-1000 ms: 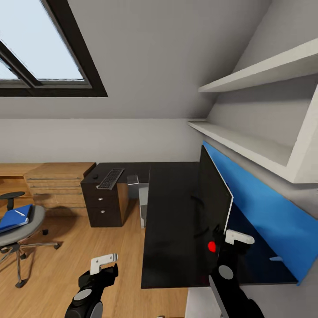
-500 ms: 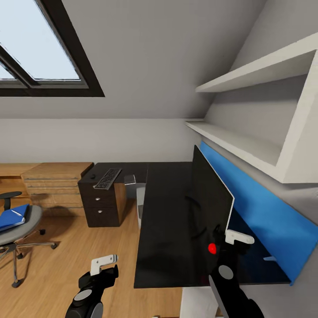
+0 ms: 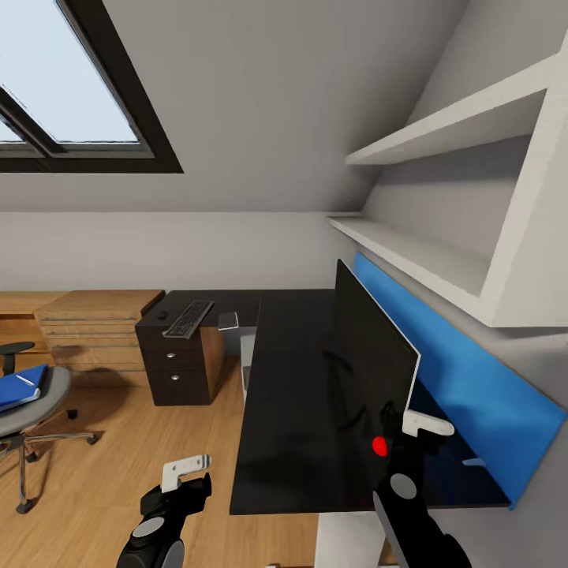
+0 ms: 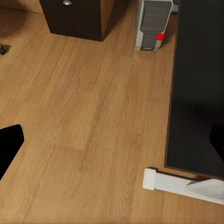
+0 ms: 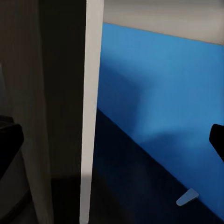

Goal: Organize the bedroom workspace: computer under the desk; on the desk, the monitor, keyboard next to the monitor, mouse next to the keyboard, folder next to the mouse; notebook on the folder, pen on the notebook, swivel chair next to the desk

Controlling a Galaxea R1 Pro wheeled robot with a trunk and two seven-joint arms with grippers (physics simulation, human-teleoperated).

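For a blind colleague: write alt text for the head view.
A black monitor stands on a dark desk before a blue panel; the right gripper is at its edge. A keyboard lies on a drawer unit.

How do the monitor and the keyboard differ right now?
The monitor stands upright on the black desk by the blue panel; the keyboard lies flat on the dark drawer cabinet, farther off. The monitor looks far larger. Both are dark.

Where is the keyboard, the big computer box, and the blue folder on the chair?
keyboard (image 3: 188,318), head view, middle of its keys.
computer (image 4: 153,24), left wrist view, front panel of the tower.
folder (image 3: 17,388), head view, its blue cover, on the swivel chair (image 3: 49,401) seat.
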